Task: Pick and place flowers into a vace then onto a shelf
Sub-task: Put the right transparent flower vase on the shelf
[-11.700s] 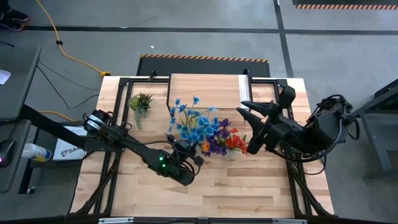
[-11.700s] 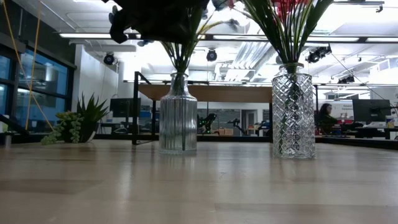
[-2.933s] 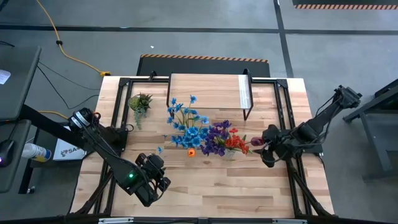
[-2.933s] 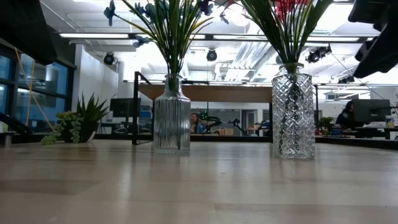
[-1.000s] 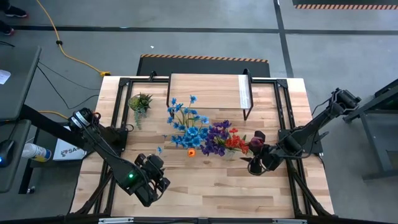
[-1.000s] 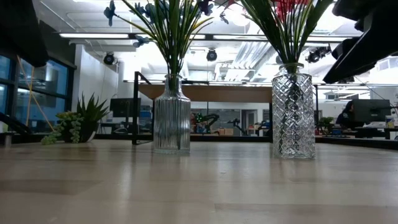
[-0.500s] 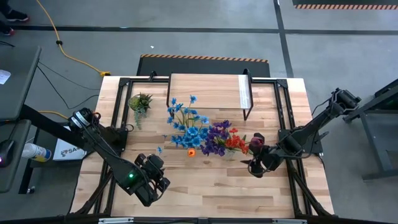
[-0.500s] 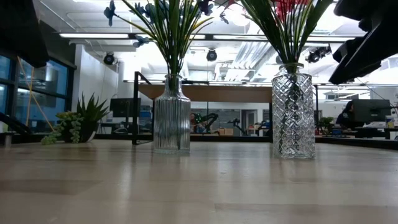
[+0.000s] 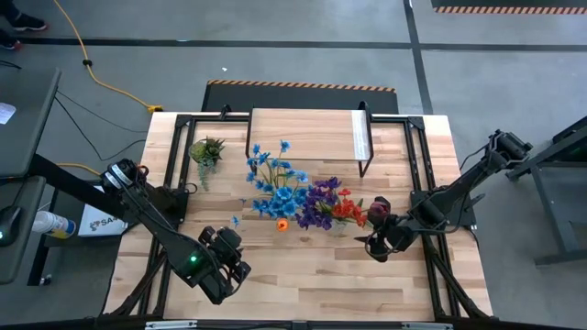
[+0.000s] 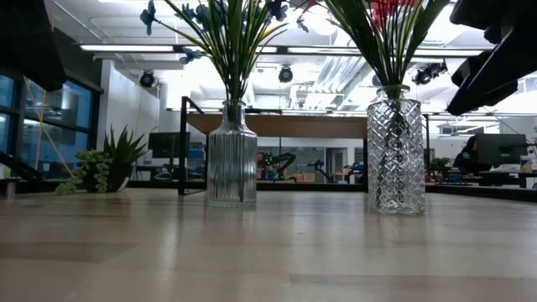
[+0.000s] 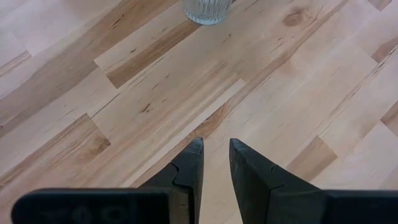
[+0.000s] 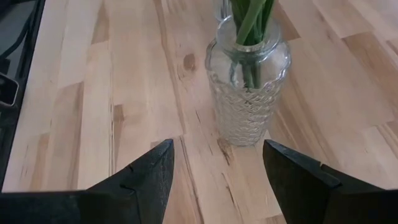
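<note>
Beside the diamond-cut vase (image 12: 247, 93) of flowers (image 9: 335, 206), I see my right gripper (image 12: 217, 165) spread wide, empty; left gripper (image 11: 214, 158) narrowly parted, empty.

- A small spiky green potted plant (image 9: 206, 149) is sitting near the far left corner of the light plank worktop (image 9: 303, 275).
- A yellow cable (image 9: 103, 81) is trailing across the grey floor (image 9: 275, 41) beyond the worktop.
- A white box (image 9: 96, 220) is lying just off the worktop's left edge.
- Ceiling lights are glowing in the room behind.

Open-plan robotics lab, ceiling lights (image 10: 126, 48)
</note>
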{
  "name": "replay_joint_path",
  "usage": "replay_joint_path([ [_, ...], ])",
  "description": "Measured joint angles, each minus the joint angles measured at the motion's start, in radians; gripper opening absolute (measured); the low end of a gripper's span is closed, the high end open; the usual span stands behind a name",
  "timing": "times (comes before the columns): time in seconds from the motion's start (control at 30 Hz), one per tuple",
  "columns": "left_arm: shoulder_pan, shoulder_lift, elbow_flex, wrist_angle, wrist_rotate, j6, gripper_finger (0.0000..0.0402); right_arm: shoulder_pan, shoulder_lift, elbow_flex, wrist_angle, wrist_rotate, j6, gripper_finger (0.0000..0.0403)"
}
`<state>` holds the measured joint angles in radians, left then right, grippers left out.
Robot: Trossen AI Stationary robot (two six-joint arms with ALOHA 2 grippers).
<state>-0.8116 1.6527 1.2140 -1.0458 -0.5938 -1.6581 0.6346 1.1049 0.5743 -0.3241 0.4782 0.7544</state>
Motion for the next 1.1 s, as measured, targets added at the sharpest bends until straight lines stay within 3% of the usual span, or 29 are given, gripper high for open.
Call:
replay_joint_path([
  [0.67, 0.000, 0.000, 0.000, 0.000, 0.000, 0.000, 0.0113, -0.058, 0.000, 0.000, 0.000, -0.072, -0.033, 0.0239],
  [0.87, 0.000, 0.000, 0.000, 0.000, 0.000, 0.000, 0.0113, -0.099, 0.000, 0.000, 0.000, -0.118, -0.040, 0.0280],
  [1.1, 0.000, 0.000, 0.000, 0.000, -0.001, 0.000, 0.0113, -0.105, 0.000, 0.000, 0.000, -0.083, -0.055, 0.0313],
])
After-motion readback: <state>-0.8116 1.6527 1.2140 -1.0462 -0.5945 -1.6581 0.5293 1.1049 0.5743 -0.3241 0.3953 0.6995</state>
